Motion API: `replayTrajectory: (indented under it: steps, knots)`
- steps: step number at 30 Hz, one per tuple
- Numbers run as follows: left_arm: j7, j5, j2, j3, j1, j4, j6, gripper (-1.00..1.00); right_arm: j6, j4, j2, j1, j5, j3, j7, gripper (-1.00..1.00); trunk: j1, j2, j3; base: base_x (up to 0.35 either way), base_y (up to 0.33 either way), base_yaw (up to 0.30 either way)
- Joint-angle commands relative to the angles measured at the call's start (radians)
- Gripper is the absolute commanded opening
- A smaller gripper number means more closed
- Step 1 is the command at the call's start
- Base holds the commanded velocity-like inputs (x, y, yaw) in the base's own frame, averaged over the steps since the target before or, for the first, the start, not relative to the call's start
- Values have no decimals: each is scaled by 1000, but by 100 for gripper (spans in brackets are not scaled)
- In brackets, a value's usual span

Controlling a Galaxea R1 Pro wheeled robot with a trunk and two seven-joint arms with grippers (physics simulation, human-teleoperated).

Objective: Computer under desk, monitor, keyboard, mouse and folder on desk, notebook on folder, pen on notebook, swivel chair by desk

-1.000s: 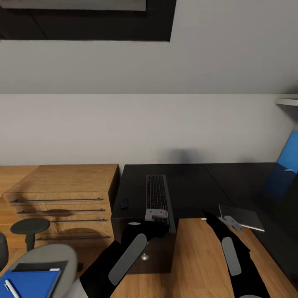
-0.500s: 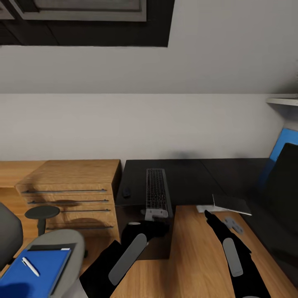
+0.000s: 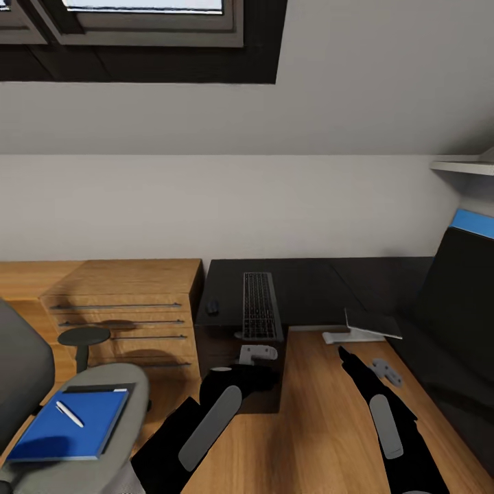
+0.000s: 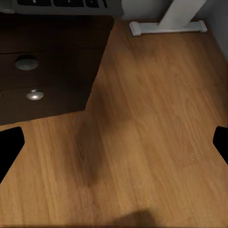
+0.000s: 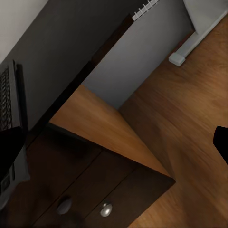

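Note:
The black desk (image 3: 312, 285) stands against the grey wall. On it lie the silver-grey keyboard (image 3: 259, 314) and, left of it, the small black mouse (image 3: 212, 307). The monitor (image 3: 456, 295) rises at the right. Under the desk sits a dark drawer cabinet. At lower left the swivel chair (image 3: 103, 391) carries the blue folder (image 3: 65, 429) with the white pen (image 3: 69, 414) on top; the dark notebook (image 3: 103, 388) peeks from beneath it. My left gripper (image 3: 257, 353) (image 4: 114, 147) hangs open just short of the keyboard. My right gripper (image 3: 386, 370) (image 5: 114, 147) is open over the floor.
An oak drawer unit (image 3: 123, 302) adjoins the desk's left end. The chair's black armrest (image 3: 84, 336) stands in front of it. A white desk foot (image 3: 346, 336) (image 4: 166, 26) rests on the oak floor (image 3: 329, 425). A shelf (image 3: 466, 167) juts out at upper right below the skylight (image 3: 137, 14) wall.
The whole view has shifted: the skylight and more of the chair have come in. My left gripper, earlier at the keyboard's near end, now sits apart from it, below the desk edge.

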Motion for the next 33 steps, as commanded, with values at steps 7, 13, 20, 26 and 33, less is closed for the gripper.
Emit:
replayTrajectory:
  steps: [7, 13, 20, 26, 33]
  knots:
    - [10, 12, -4, 80, -1, -13, 3, 100, 6, -4, 1, -1, -11, -2, -5, 100, 8, -15, -7, -23, 0, 0]
    - [9, 13, -8, 101, -1, -19, 4, 100, 6, -3, 0, -1, -11, -3, -5, 100, 31, -57, -26, -3, 0, 0]
    - [9, 13, -9, 106, -1, -21, 4, 100, 6, -3, -1, -1, -11, -3, -4, 100, 57, -106, -48, 0, 0, 0]
    - [9, 13, -8, 107, -1, -21, 4, 100, 5, -1, -1, -1, -11, -18, -5, 100, 80, -148, -67, 0, 0, 0]
    - [10, 13, -8, 107, -1, -21, 4, 100, -75, 126, -16, -2, 2, -28, -13, 100, 107, -197, -89, 0, 0, 0]
